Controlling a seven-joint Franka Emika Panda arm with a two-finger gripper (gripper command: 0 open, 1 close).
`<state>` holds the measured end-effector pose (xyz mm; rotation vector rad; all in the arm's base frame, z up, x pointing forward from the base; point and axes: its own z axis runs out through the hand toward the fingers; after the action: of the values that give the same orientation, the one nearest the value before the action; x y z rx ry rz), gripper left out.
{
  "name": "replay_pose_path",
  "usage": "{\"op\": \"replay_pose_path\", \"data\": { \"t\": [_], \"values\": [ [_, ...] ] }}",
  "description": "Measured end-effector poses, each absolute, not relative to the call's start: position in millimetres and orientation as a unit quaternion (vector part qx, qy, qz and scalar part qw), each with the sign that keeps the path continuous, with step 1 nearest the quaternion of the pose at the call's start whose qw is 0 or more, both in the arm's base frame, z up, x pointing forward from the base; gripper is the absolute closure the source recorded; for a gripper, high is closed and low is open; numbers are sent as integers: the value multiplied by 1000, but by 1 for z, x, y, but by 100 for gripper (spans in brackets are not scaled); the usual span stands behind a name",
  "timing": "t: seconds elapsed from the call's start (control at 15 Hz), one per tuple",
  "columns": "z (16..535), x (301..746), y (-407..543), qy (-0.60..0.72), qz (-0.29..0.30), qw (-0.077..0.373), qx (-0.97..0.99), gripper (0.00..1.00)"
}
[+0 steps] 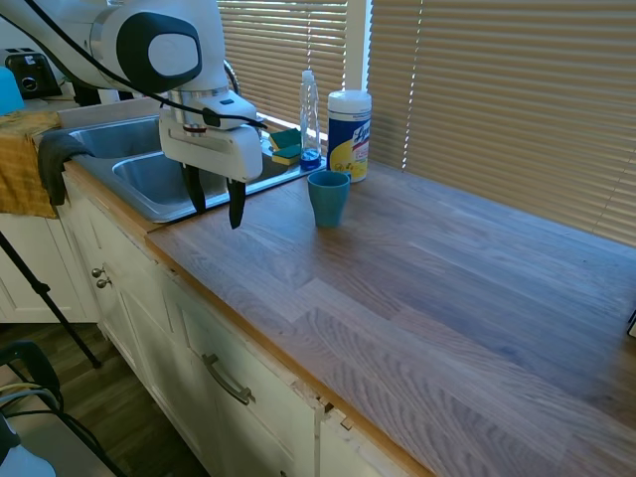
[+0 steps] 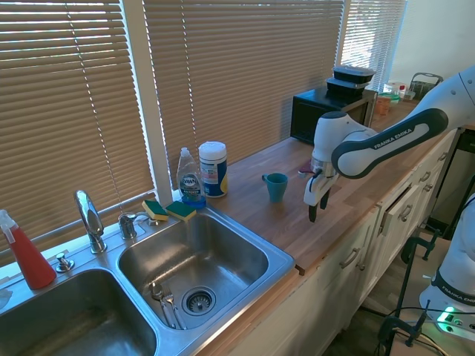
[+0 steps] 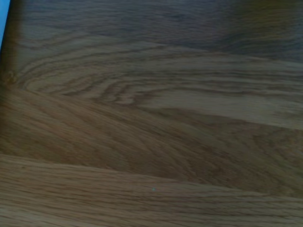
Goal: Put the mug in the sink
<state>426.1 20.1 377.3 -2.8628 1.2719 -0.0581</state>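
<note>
Teal mug (image 1: pixel 329 197) upright on the wooden counter (image 1: pixel 437 288), just beside the wipes canister (image 1: pixel 349 134) and right of the sink (image 2: pixel 189 256). Gripper (image 1: pixel 215 207) hovers near the mug, its 2 fingers (image 1: pixel 237 204) apart, holding nothing.

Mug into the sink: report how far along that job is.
Nothing is done yet: the mug stands upright on the wooden counter, outside the sink. In hand: the end effector hangs open and empty over the counter beside the mug, apart from it. Left: grasp the mug, carry it over the basin and set it down there.
</note>
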Motion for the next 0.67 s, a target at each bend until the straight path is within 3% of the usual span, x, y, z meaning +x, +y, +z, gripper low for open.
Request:
{"op": "replay_pose_path", "data": {
  "t": [0.27, 0.67],
  "values": [
    [387, 434, 21, 405, -39, 14, -913, 0],
    [444, 484, 3, 433, -97, 36, -896, 0]
  ]
}}
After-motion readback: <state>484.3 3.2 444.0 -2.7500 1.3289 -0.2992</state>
